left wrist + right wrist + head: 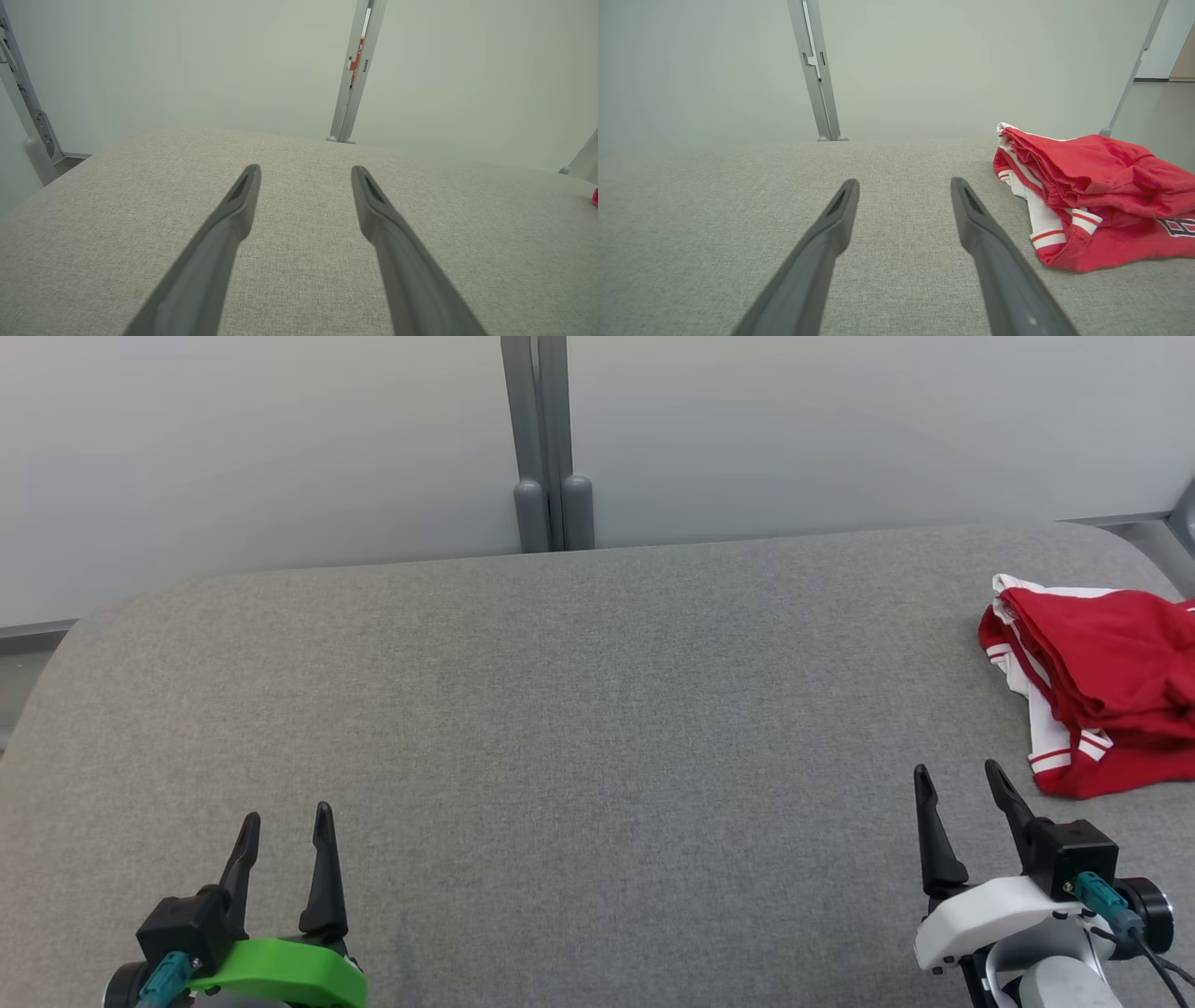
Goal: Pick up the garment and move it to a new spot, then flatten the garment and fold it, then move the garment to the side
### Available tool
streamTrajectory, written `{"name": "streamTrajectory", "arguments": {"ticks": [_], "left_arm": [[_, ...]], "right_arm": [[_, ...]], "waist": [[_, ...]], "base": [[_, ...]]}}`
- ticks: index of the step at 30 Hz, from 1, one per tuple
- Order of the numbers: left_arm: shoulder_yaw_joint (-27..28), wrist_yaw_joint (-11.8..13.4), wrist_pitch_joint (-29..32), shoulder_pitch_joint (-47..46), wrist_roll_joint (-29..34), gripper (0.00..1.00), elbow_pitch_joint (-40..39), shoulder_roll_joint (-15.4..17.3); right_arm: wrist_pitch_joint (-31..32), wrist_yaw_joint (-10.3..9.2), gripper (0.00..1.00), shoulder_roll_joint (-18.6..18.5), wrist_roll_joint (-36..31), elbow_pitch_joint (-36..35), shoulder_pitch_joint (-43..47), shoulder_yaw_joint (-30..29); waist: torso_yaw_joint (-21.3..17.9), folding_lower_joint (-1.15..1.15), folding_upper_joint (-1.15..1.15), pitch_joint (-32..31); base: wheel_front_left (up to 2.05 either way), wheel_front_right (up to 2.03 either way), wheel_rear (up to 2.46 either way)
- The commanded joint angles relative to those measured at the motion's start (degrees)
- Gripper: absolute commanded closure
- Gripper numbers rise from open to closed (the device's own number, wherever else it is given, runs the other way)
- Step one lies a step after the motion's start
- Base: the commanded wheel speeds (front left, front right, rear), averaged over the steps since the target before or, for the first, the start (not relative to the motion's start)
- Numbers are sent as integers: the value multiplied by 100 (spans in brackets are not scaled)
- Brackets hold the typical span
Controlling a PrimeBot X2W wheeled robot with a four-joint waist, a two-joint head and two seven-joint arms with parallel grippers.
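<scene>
Both grippers were spread wide and held nothing: your left gripper stood well away, while your right gripper was near the red garment but not touching it. The garment lay folded in layers at the far right of the grey surface, close to its edge. If you pinched only one loose layer, I think the rest could drag or slip off that edge.

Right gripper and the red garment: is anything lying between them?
No. The stretch between the right gripper and the red garment is bare grey cushion, as the head view and the right wrist view both show.
</scene>
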Motion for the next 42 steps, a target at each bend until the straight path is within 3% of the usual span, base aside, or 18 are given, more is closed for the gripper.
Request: {"name": "streamTrajectory", "arguments": {"ticks": [1,8,9,14,42], "left_arm": [[10,-14,-1,49,-26,0,13,23],[-95,-14,-1,47,-78,0,95,23],[-89,0,2,2,-57,100,108,-3],[-92,0,5,108,-56,100,356,-31],[108,-4,763,-115,-2802,100,80,-13]], "right_arm": [[-13,-12,0,-14,11,14,-16,1],[-14,-12,0,-13,-50,-11,-37,-45],[2,1,100,1,-20,20,-2,-38],[14,1,100,57,-17,275,157,-30],[768,-2,100,30,3108,17,-3,-135]], "waist": [[-6,0,0,3],[-1,0,0,15],[-2,0,0,15],[-4,0,0,16],[-3,0,0,66]], "base": [[0,0,0],[0,0,0],[0,0,0],[0,0,0],[0,0,0]]}}
